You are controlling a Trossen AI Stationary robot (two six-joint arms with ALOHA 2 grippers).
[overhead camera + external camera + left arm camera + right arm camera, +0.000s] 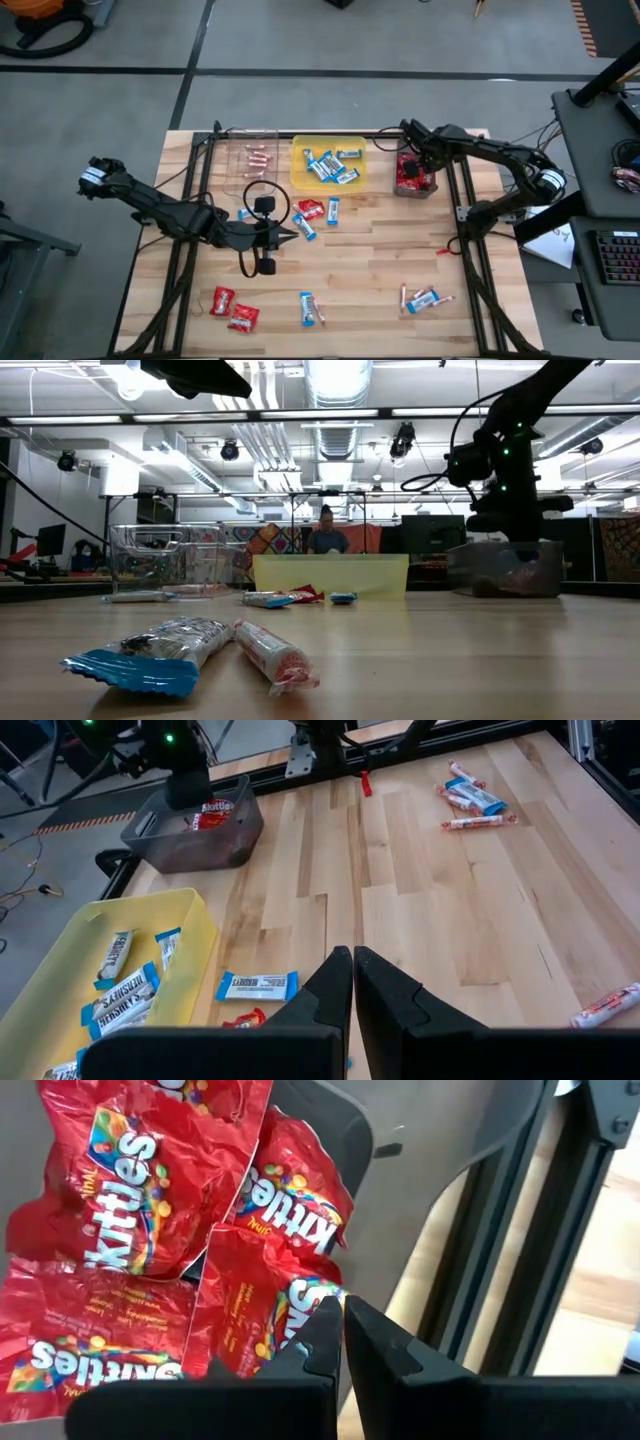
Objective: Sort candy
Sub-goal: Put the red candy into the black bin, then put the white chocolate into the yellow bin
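My right gripper (340, 1330) hangs jaws together over the Skittles packets (140, 1210) in the dark tray (414, 189), my left gripper (352, 982), likewise closed, must open wide and descend squarely over the Hershey's bar (256, 985) on the bench (450, 920).

Red packets (130, 1230) cropped by frame edges

three trays (328, 162) stand side by side along the table's (380, 260) far edge.
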